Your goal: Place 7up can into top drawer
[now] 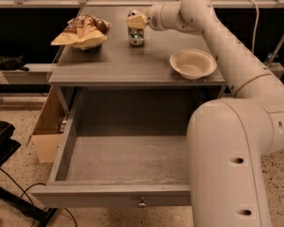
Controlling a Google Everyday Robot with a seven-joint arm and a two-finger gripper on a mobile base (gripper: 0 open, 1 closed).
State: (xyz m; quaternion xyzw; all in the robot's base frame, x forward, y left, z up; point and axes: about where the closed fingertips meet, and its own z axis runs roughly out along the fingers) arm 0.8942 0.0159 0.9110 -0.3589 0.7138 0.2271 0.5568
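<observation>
Cream-white arm (227, 46) of smooth rounded segments, dark screw holes in its casing; yellowish hand (136, 21) over the far side of the desk (113, 65).

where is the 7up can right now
In the camera view the 7up can is at the back of the tabletop, centre-left, between the chip bag and the white bowl, with the gripper at its top.

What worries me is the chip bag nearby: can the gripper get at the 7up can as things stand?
Probably yes. The gripper is right at the top of the 7up can, and the chip bag and white bowl stand well to either side, apart from it.
</observation>
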